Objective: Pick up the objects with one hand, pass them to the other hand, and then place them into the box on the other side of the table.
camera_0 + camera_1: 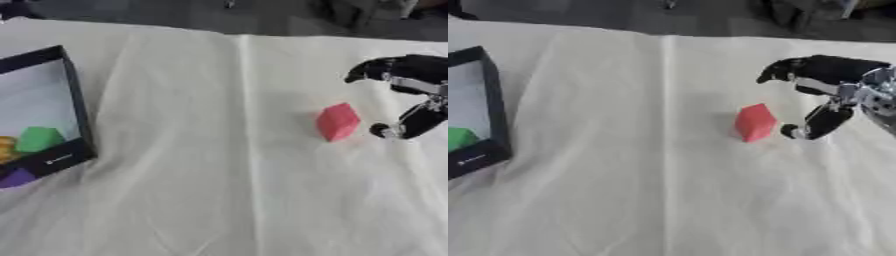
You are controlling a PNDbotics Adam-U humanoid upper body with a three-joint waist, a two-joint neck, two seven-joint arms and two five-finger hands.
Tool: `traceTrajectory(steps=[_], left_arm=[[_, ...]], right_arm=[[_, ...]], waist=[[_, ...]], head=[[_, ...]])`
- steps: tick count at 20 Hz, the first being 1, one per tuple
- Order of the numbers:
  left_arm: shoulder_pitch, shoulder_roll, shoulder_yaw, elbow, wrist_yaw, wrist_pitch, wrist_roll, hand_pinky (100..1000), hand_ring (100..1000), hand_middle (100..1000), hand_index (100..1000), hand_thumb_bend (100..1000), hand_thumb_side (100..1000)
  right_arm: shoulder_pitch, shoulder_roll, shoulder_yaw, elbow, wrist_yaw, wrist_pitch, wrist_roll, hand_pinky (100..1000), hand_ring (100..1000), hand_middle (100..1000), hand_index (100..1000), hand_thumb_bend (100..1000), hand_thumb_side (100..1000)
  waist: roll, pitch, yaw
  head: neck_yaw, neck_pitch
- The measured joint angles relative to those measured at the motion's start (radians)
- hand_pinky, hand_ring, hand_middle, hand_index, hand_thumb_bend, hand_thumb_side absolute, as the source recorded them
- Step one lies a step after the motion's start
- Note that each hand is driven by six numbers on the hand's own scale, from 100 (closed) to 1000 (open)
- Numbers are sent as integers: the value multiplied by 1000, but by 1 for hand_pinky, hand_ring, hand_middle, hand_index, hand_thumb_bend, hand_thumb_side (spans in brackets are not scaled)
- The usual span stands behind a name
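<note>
A red block lies on the white cloth, right of the middle. My right hand comes in from the right edge and hovers just right of the block, open, its fingers stretched above and behind the block and its thumb down beside it. Nothing is held. The box, black-rimmed with a pale inside, sits at the left edge and holds a green block and a yellow thing, with a purple thing outside at its near wall. My left hand shows in neither view.
The white cloth covers the table and is creased, with a fold line running down the middle. A dark floor and dark shapes lie beyond the far edge.
</note>
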Motion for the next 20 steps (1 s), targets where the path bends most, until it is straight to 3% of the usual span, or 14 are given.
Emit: traceTrajectory(steps=[10, 20], left_arm=[[-1, 0, 0, 0, 4, 27, -8, 894, 865, 615, 721, 100, 676], [0, 0, 0, 0, 6, 43, 1, 894, 866, 611, 717, 100, 675]], right_arm=[[-84, 47, -19, 40, -29, 17, 152, 1000, 992, 946, 950, 379, 100], [-123, 114, -21, 37, 4, 25, 323, 1000, 988, 944, 950, 413, 100]], waist=[[3, 3, 4], [2, 9, 16]], head=[[-6, -2], [-8, -11]])
